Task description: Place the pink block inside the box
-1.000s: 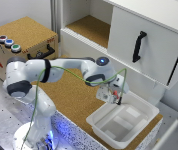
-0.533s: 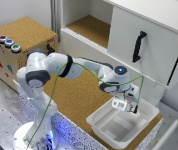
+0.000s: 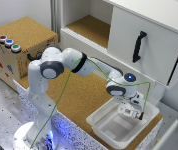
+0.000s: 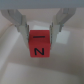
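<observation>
1. The gripper (image 4: 39,27) is pinching the pink block (image 4: 39,44) between its fingers.
2. The gripper (image 3: 134,113) is hanging over the box (image 3: 109,131), holding the block above its floor.

Robotics lab, test bench setup. My arm (image 3: 84,65) bolted on perforated metal breadboard (image 3: 4,107), blue indicator light at its base. Cork sheet (image 3: 81,97) covers work surface. Staged props around me: brown cork-topped box (image 3: 21,45) with coloured buttons (image 3: 8,43), white cabinet (image 3: 139,35) with black handle (image 3: 138,46), white plastic tub (image 3: 106,127). Green cable (image 3: 69,82) along my arm.
</observation>
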Controlling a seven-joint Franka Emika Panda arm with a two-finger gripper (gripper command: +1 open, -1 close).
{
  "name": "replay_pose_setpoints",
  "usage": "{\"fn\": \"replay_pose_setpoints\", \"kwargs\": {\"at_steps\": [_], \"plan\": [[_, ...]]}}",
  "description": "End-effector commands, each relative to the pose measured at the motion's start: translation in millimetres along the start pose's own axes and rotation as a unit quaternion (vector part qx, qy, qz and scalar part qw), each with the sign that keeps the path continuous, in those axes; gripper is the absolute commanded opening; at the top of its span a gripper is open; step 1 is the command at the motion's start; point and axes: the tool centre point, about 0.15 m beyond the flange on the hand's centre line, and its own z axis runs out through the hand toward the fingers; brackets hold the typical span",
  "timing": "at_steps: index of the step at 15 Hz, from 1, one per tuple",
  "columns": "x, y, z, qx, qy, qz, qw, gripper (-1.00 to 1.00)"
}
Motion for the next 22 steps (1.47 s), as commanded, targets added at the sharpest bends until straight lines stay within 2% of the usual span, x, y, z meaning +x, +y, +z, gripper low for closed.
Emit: {"fn": "replay_pose_setpoints", "kwargs": {"at_steps": [1,6,12,17,22], "plan": [[-8.1,4.6,-7.7,0.031,0.038,-0.013,0.999,1.00],[-12.8,1.9,-24.4,0.037,0.050,-0.007,0.998,1.00],[1.7,-27.1,-101.3,0.030,0.099,-0.037,0.994,1.00],[8.5,-114.1,-142.2,0.044,0.102,-0.017,0.994,1.00],[32.3,-195.2,-154.6,0.025,0.100,0.002,0.995,1.00]]}}
